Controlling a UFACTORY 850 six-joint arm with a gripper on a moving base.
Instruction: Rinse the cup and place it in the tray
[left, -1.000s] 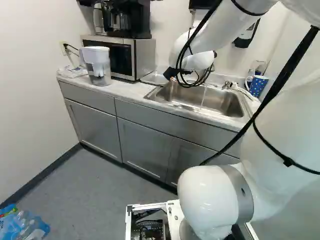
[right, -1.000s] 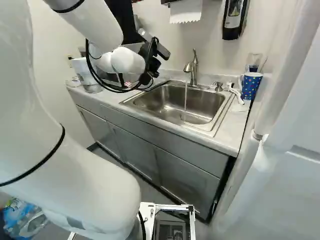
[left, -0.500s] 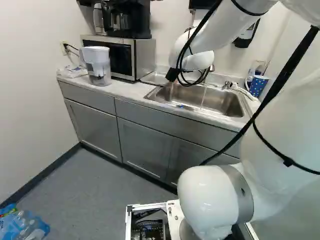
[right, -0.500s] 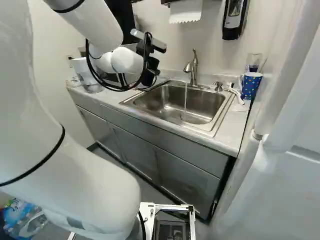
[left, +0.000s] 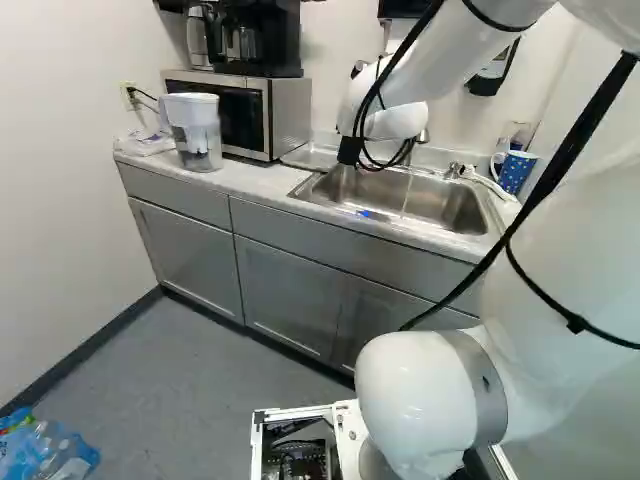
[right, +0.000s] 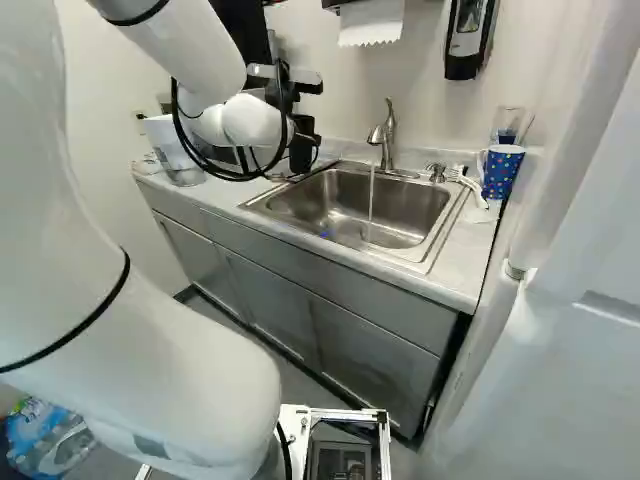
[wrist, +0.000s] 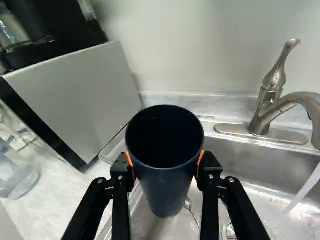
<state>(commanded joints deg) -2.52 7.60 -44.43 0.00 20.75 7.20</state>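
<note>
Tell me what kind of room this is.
Probably an office kitchenette or break room: there's a sink with a running faucet, a microwave on the counter, and a soap dispenser on the wall.

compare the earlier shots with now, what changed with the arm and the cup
The gripper has turned beside the sink, swinging the dark cup from tilted to nearly upright. A blue spot now shows at the sink's near side. Nothing was let go: the cup is between both fingers. The base, the running faucet and the spotted mug stayed as they were.
</note>
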